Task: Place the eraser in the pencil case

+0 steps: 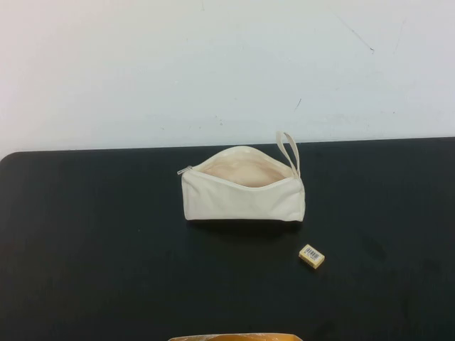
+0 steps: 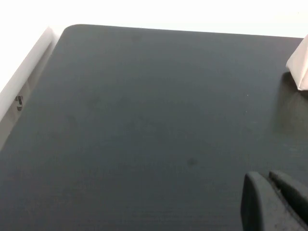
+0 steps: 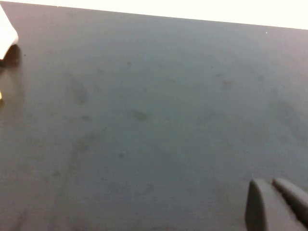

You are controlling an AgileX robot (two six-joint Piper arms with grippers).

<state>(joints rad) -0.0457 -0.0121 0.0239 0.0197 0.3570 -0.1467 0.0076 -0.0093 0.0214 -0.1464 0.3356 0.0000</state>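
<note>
**Eraser on table, pouch open, both arms back**

Pencil case (image 1: 242, 195) lies lengthwise at the middle of the black table (image 1: 92, 241), zip undone, mouth gaping upward so the pale lining shows. Loop strap at its right end, standing up toward the white wall (image 1: 213, 64).

Eraser (image 1: 311, 256) sits flat on the table, near the pouch's right end and on the robot's side of it, apart from the fabric. Barcode label faces up. Block is turned at a slant to the table edge.

Neither arm appears in the high view. An orange-brown edge (image 1: 234, 337) shows at the near border of that view; cannot tell what it is.

Left gripper (image 2: 276, 202): over bare table on the left side, fingertips close together with only a thin line between them, clenched on nothing. A corner of the pencil case (image 2: 299, 67) shows at the edge of the left wrist view, well apart from the fingers.

Right gripper (image 3: 279, 204): over bare table on the right side, fingertips likewise pressed together, nothing between them. A white corner of the pouch (image 3: 6, 37) shows far off.
</note>
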